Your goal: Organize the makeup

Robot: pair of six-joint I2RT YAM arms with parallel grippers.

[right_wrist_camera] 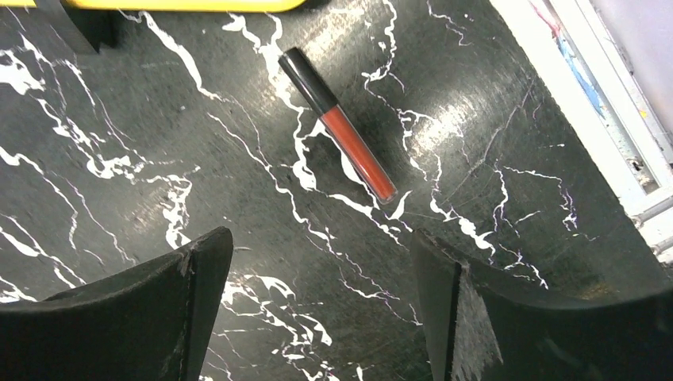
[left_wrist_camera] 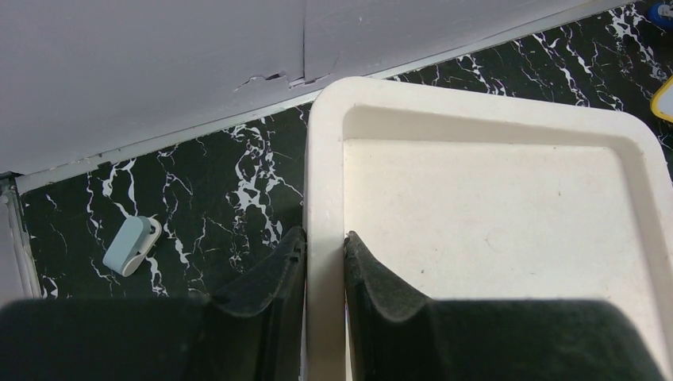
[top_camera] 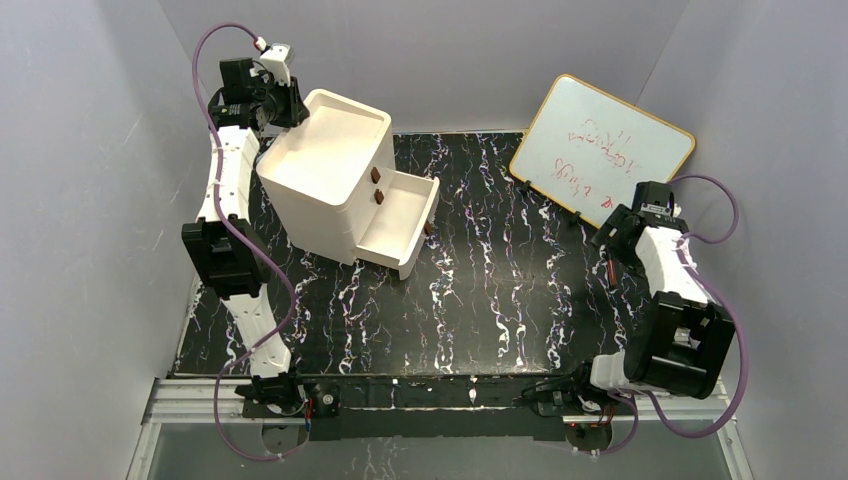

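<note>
One piece of the makeup shows: a thin red stick with a black cap (right_wrist_camera: 341, 127), lying flat on the black marble mat; from above it is a small red sliver (top_camera: 611, 272) beside the right arm. My right gripper (right_wrist_camera: 321, 254) hovers just short of it, open, with nothing between its fingers (right_wrist_camera: 200, 270). My left gripper (left_wrist_camera: 324, 242) is shut on the top rim of the cream drawer box (left_wrist_camera: 325, 159), one finger outside the wall and one inside. In the top view that gripper (top_camera: 287, 105) sits at the box's (top_camera: 330, 165) back left corner. No other makeup is visible.
The box's lowest drawer (top_camera: 400, 228) is pulled out and looks empty. A yellow-framed whiteboard (top_camera: 600, 150) leans at the back right, its edge (right_wrist_camera: 174, 4) just beyond the stick. A small pale blue clip (left_wrist_camera: 131, 244) lies on the mat left of the box.
</note>
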